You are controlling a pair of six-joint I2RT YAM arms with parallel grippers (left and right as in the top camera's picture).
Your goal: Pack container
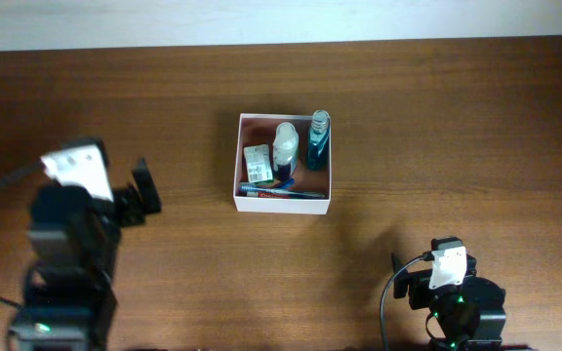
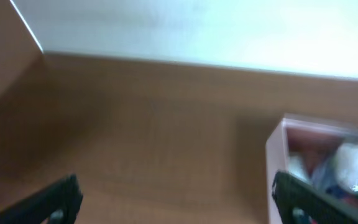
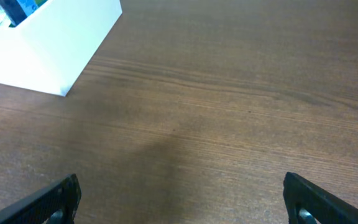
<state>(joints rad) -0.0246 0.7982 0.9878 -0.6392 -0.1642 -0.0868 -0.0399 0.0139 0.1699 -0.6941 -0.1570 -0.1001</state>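
The container (image 1: 241, 156), a square shallow box with white walls and a reddish-brown inside, sits at the table's middle. It holds a white bottle (image 1: 285, 146), a teal bottle (image 1: 319, 141), a green-and-white soap box (image 1: 258, 164) and a toothpaste tube (image 1: 281, 193). My left gripper (image 1: 146, 194) is open and empty, left of the container; its wrist view shows the container's corner (image 2: 277, 146) at the right. My right gripper (image 1: 398, 265) is open and empty near the front right; its wrist view shows the container's white wall (image 3: 48, 50) at the top left.
A white wall strip (image 1: 281, 19) runs along the table's far edge. Bare brown wood lies around the container. The arm bases stand at the front left (image 1: 61, 283) and front right (image 1: 466, 307).
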